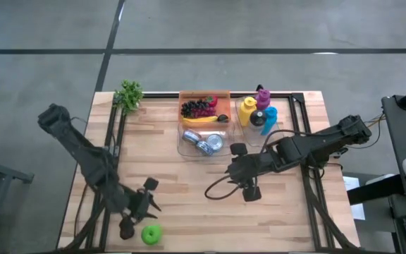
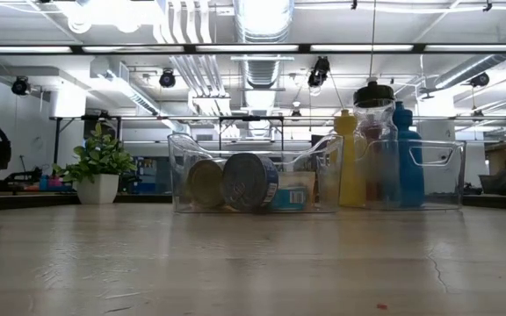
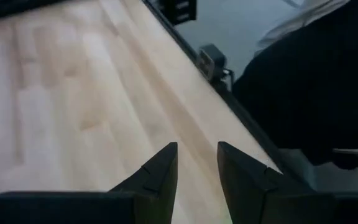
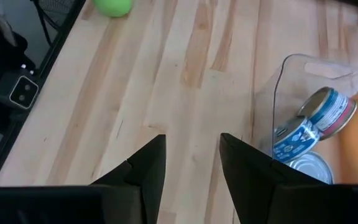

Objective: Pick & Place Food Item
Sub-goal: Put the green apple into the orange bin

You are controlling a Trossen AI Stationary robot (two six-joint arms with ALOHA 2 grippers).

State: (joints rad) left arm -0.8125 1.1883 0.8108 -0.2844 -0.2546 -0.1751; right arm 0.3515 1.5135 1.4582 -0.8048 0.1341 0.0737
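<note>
A green apple [image 1: 151, 233] lies on the wooden table near its near edge, left of the middle; it also shows far off in the right wrist view [image 4: 112, 6]. My left gripper [image 1: 127, 227] is open and empty just behind the apple, well above the table; its wrist view [image 3: 197, 149] shows only bare table and the table's edge. My right gripper [image 1: 235, 176] is open and empty over the table's middle, in front of the bins, pointing toward the apple [image 4: 192, 140].
At the far middle stand a clear bin of cans [image 1: 203, 143], a bin with grapes and a banana [image 1: 204, 109] and a bin of bottles [image 1: 258, 113]. A potted plant [image 1: 128, 95] stands at the far left. A black cable loop [image 1: 217, 187] hangs by the right gripper.
</note>
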